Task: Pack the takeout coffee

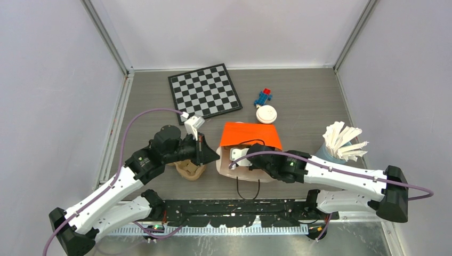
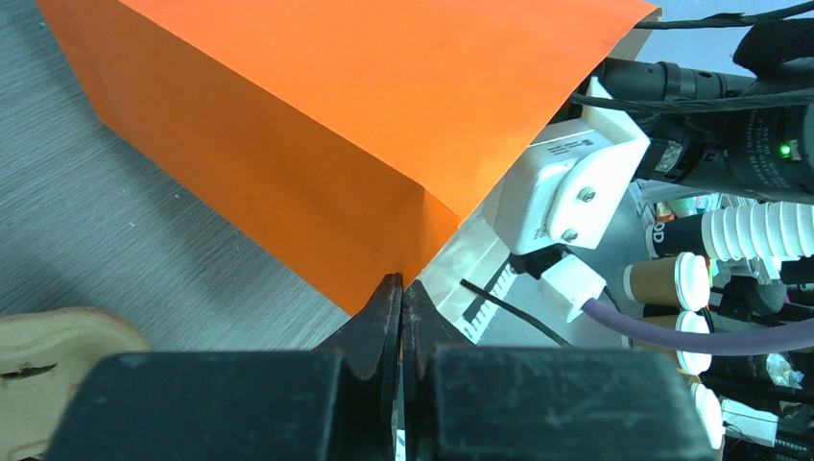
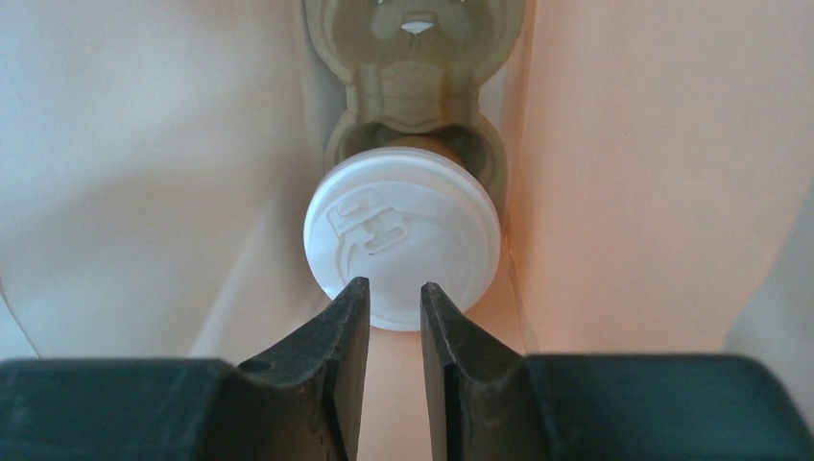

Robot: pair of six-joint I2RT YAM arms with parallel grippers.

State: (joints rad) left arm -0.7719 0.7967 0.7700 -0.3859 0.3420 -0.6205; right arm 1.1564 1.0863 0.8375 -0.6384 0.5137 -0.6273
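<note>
An orange paper bag [image 1: 250, 134] stands open mid-table. My left gripper [image 2: 401, 283] is shut on the bag's [image 2: 317, 125] left edge. My right gripper [image 1: 237, 157] reaches down into the bag's mouth. In the right wrist view, a takeout coffee with a white lid [image 3: 401, 240] sits in a tan pulp tray [image 3: 413, 58] at the bag's bottom. The right gripper [image 3: 395, 288] hangs just above that lid, its jaws a narrow gap apart with nothing between them. Another lidded coffee [image 1: 266, 114] stands on the table behind the bag.
A second tan pulp tray [image 1: 190, 169] lies under my left wrist. A chessboard [image 1: 205, 90] and a blue and red toy [image 1: 263, 97] lie at the back. At the right, a pale blue tumbler [image 1: 325, 154] holds white paper packets [image 1: 344, 140].
</note>
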